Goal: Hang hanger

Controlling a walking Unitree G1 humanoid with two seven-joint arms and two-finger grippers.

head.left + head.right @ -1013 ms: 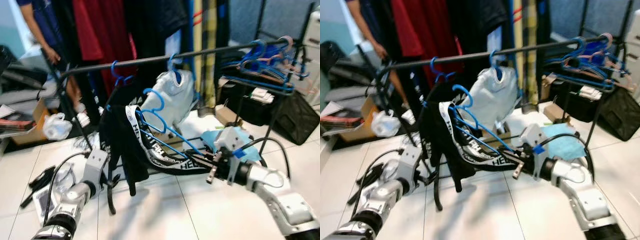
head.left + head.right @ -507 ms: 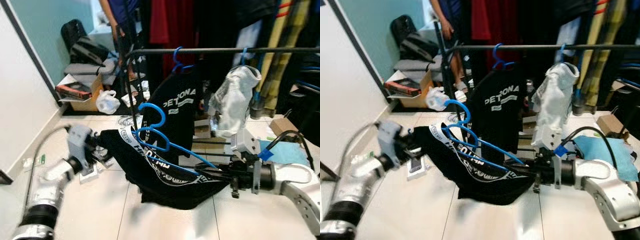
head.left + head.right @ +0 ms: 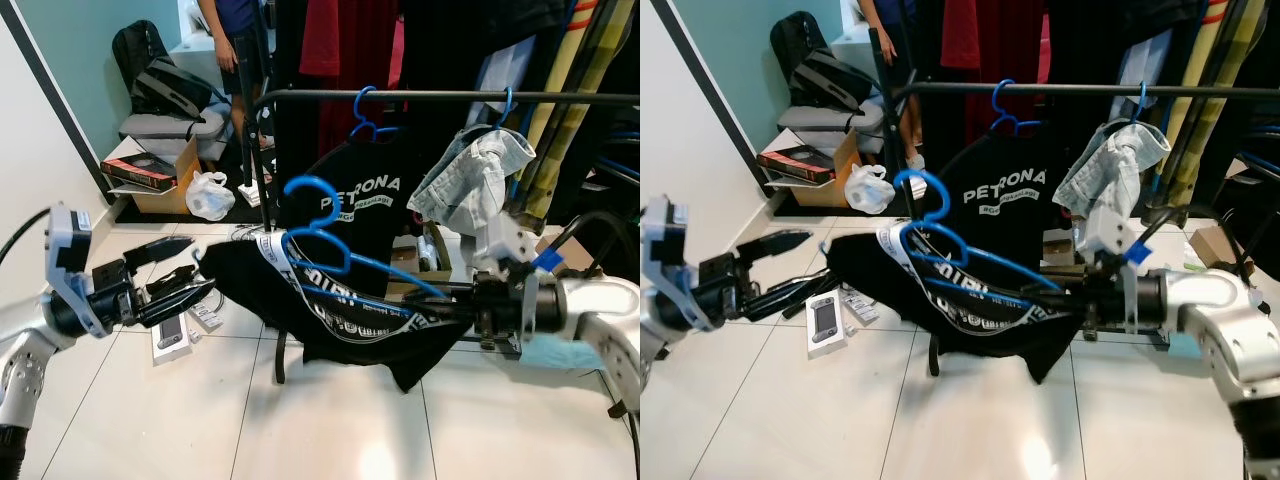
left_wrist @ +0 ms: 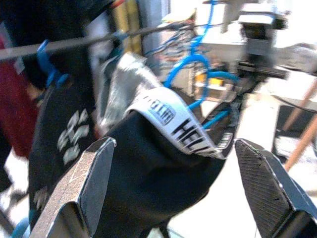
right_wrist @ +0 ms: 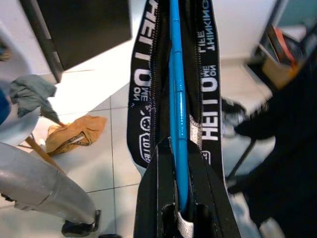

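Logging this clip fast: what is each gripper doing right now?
Left gripper: open, holding nothing, beside the black garment.
Right gripper: shut on the blue hanger carrying that garment.

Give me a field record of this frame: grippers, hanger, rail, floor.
right gripper: shut on blue hanger, holding it below the rail
garment: black, draped on that hanger
left gripper: open, beside the garment's edge
rail: black; black tee and pale garment hang from it
floor: white tiles; phone lies there
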